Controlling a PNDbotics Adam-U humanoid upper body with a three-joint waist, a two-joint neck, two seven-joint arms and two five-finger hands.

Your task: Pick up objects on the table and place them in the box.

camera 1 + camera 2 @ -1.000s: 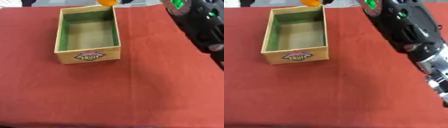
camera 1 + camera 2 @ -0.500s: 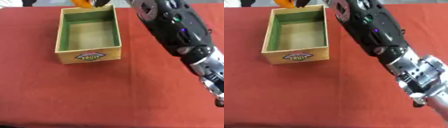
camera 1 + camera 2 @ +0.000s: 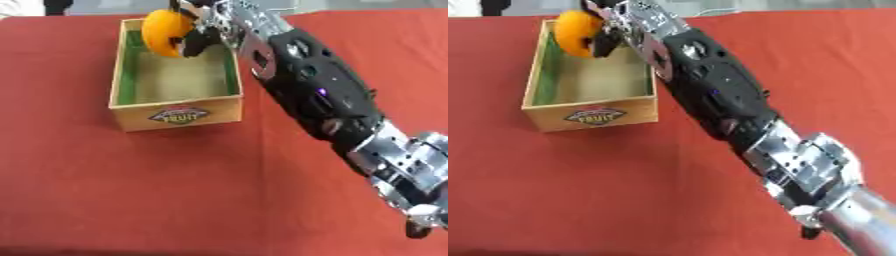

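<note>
An orange round fruit [image 3: 163, 33] hangs over the far end of the wooden box [image 3: 175, 116], which has a green inner lining and a "FRUIT" label on its front. My right hand [image 3: 203, 31] is shut on the fruit, its fingers curled round its right side. The black and silver right arm [image 3: 319, 97] stretches from the lower right corner diagonally up to the box. The box floor shows bare under the fruit. My left hand is not seen in either view.
A red cloth [image 3: 131, 190] covers the table. The box stands at the upper left; the arm crosses the cloth to its right. The table's far edge lies just behind the box [image 3: 710, 10].
My right arm has swung leftward across the view, carrying the orange fruit from beyond the box's far right corner to above the box's far end.
</note>
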